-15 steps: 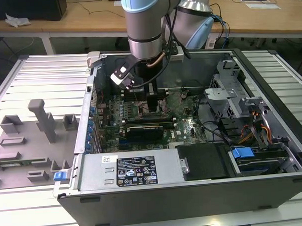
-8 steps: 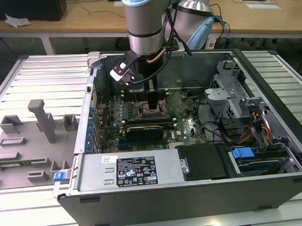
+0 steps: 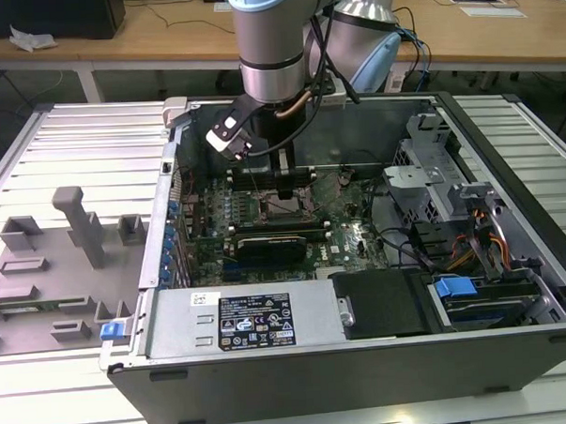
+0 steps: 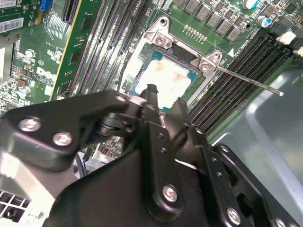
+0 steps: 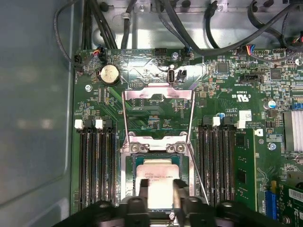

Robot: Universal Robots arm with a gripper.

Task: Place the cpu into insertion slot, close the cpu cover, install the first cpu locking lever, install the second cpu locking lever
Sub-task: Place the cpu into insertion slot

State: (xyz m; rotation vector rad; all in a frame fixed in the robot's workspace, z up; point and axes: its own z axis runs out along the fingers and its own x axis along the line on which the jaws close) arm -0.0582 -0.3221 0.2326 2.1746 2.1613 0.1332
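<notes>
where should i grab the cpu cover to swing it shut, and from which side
Grip the cpu cover by its free cross-bar, the edge farthest from its hinge at the insertion slot. The frame is swung open away from the socket, so that thin bar probably offers the most leverage; come down on it from above.

Silver, blue-capped arm (image 3: 274, 43); black, silver-screwed end effector (image 4: 166, 101).

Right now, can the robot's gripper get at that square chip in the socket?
Probably yes. In the first wrist view the gripper hangs right over the chip, the metal cover is swung back off the socket, and nothing lies between them.
</notes>
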